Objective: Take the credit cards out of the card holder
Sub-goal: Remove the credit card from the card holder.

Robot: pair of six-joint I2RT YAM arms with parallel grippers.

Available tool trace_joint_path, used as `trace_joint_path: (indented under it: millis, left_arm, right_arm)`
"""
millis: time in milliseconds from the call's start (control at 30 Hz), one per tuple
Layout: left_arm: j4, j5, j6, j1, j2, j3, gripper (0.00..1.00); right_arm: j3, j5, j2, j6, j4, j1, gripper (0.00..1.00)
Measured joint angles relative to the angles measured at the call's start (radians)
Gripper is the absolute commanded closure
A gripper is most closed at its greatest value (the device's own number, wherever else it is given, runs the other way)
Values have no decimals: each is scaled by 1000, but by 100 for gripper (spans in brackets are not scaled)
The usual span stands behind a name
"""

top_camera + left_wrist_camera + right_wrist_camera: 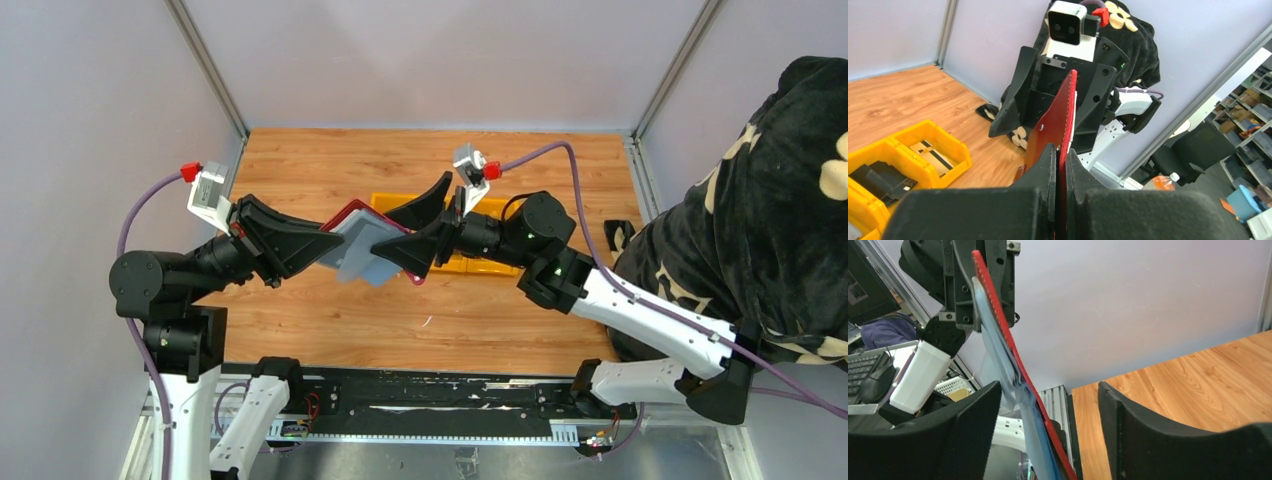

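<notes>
Card holder (362,250) is hanging open above the bench (330,160), red outside, grey-blue inside; left fingers (1040,172) are clamping its edge, right fingers (970,430) gaping wide around it.

I see a wooden table (330,160) under me. On it stands a yellow bin (962,159) with compartments. At my right side is a black blanket (780,200) with cream patterns.
</notes>
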Motion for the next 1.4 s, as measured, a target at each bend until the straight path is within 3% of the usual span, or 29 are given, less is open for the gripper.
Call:
trace_joint_path:
  millis: [133,433,733,967,1200,1300,1400]
  left_arm:
    - [-53,-2,53,0,0,21,100]
    - [-188,-32,199,0,-5,45,100]
    - [-216,-34,219,0,-6,47,100]
    - [-73,6,58,0,-6,-1,100]
    - [-10,25,-52,0,4,-51,100]
    - [-2,26,-75,0,10,-57,100]
    - [1,28,-87,0,13,-57,100]
  right_arm:
    - [-44,4,-70,-39,-34,0,7]
    - [-63,108,-255,-87,-73,0,5]
    - [81,103,-63,-107,-161,0,5]
    - [70,4,10,-90,-161,0,10]
    - [55,-72,6,13,-46,0,28]
    - [53,-93,8,74,0,0,48]
    - [53,-84,11,124,7,0,77]
